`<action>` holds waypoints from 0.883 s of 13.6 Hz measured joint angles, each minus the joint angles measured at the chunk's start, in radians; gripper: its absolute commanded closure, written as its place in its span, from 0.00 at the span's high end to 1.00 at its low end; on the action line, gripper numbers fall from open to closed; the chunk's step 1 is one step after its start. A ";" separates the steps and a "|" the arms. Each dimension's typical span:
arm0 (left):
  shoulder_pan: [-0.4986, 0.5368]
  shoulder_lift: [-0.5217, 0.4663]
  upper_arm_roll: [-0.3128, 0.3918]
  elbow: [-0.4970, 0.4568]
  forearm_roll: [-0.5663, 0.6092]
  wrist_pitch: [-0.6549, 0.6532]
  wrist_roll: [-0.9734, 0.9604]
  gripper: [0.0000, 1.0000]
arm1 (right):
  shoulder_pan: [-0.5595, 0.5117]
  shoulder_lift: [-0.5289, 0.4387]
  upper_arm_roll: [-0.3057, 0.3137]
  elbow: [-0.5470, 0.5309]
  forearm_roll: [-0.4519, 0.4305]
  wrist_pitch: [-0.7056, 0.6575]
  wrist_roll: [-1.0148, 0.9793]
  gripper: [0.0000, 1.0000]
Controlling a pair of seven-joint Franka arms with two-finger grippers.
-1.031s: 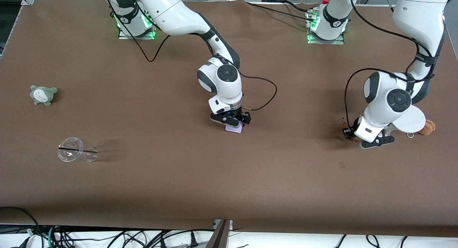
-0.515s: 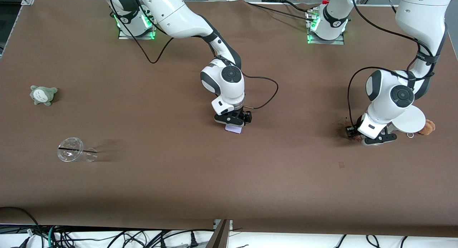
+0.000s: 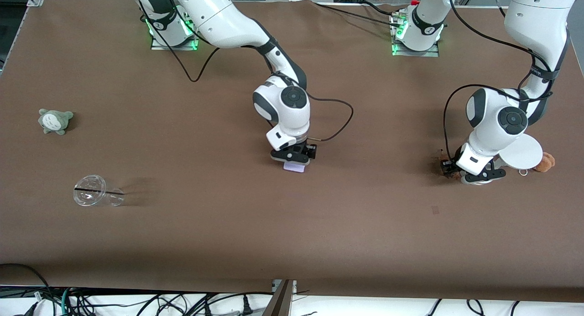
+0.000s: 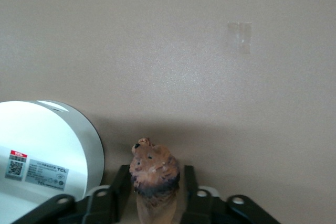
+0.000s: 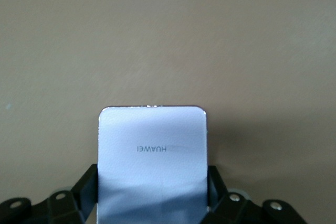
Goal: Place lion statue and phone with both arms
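Right gripper (image 3: 293, 159) low at mid-table, fingers closed against both long edges of the phone (image 5: 151, 156); its lower end is cut off in the wrist view. Left gripper (image 3: 457, 173) near the left arm's end, fingers flanking the lion statue (image 4: 154, 174), opening around it; body hidden, only the head visible beside the white stand (image 4: 42, 150).

both arms were glossy white with dark grey joint bands and round grey caps, and their bases glowed green. black cables trailed along each arm, and the right gripper (image 3: 293, 157) and left gripper (image 3: 474, 175) were black with small screw holes.
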 measured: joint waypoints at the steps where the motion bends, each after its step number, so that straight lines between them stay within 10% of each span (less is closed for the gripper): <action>1: 0.001 -0.001 0.000 0.002 0.000 0.001 0.000 1.00 | -0.012 -0.008 0.000 0.002 0.000 -0.022 -0.017 0.52; 12: -0.002 -0.228 -0.046 0.371 -0.138 -0.747 -0.002 1.00 | -0.273 -0.252 -0.009 -0.203 0.041 -0.190 -0.588 0.53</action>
